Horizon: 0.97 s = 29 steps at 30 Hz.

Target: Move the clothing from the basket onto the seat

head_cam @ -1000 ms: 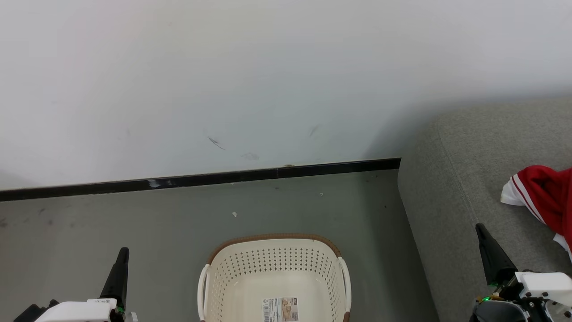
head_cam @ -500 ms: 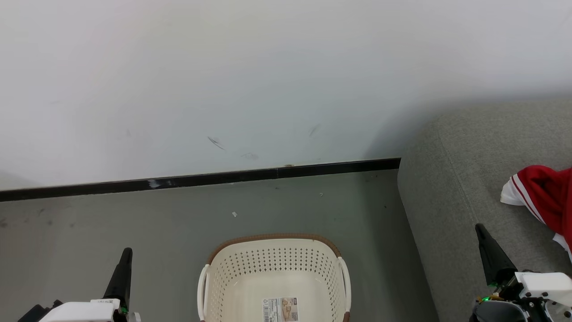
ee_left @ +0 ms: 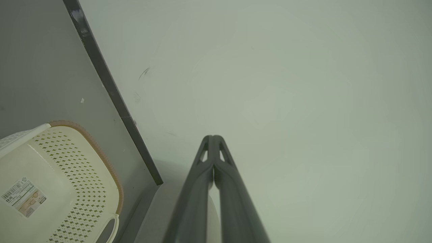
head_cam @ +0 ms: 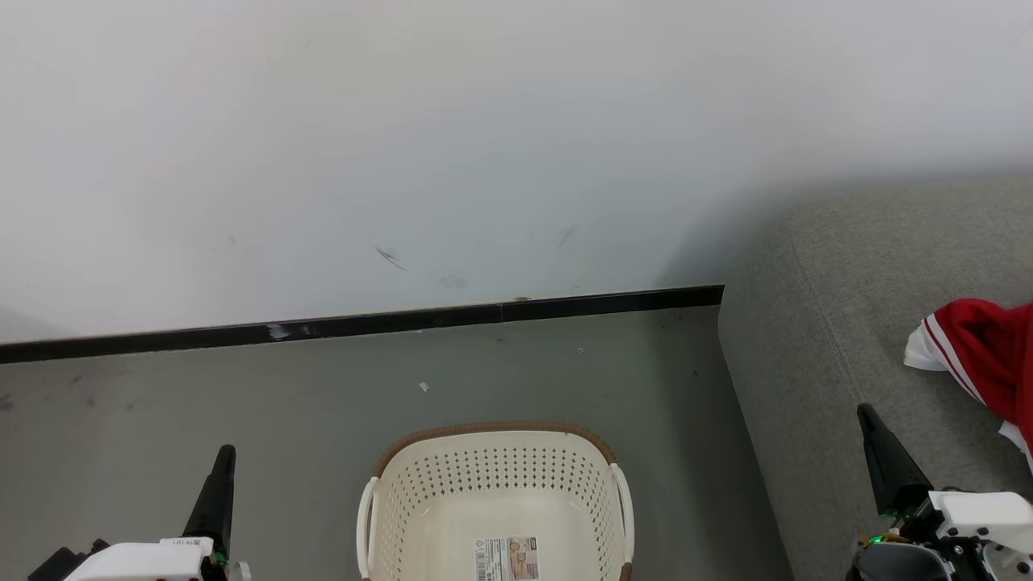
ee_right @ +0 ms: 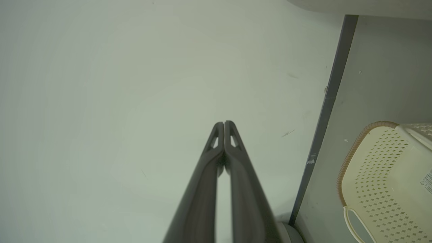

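The cream perforated basket (head_cam: pixel 496 476) with a brown rim stands on the floor at bottom centre, holding nothing but the label on its floor; it also shows as basket (ee_left: pixel 67 175) and basket (ee_right: pixel 388 175). Red clothing (head_cam: pixel 984 355) with white stripes lies on the grey seat (head_cam: pixel 823 339) at the right edge. My left gripper (head_cam: pixel 226 452) is shut and empty, left of the basket, shown again as the left gripper (ee_left: pixel 212 138). My right gripper (head_cam: pixel 865 411) is shut and empty over the seat's front part, with its tips meeting in the right gripper (ee_right: pixel 224 123).
A white wall (head_cam: pixel 484 145) with a black baseboard (head_cam: pixel 363 323) runs behind the basket. Grey floor (head_cam: pixel 161 403) spreads to the left of the basket and between it and the seat.
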Available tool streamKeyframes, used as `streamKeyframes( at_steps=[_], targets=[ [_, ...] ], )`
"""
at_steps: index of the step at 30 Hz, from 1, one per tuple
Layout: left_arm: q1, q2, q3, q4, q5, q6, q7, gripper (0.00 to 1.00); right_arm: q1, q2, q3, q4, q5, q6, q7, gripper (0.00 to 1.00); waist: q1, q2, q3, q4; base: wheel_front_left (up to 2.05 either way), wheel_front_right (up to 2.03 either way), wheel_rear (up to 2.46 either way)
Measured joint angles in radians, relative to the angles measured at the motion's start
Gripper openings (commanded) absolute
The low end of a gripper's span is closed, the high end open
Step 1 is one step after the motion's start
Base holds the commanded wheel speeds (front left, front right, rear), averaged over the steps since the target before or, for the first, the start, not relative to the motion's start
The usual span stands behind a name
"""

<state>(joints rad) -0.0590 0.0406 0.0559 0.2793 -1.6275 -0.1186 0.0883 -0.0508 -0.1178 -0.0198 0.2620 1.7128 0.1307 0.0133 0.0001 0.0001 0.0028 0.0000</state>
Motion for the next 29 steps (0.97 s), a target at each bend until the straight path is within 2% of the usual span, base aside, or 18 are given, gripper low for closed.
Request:
streamKeyframes(
  at_steps=[29],
  targets=[
    [0.000,0.001,0.003,0.000,0.000,0.000,0.003,0.00,0.000,0.006,-0.002,0.000,-0.008,0.000,0.005,0.00,0.0000,0.0000,0.000,0.000,0.00,0.00,0.00]
  ],
)
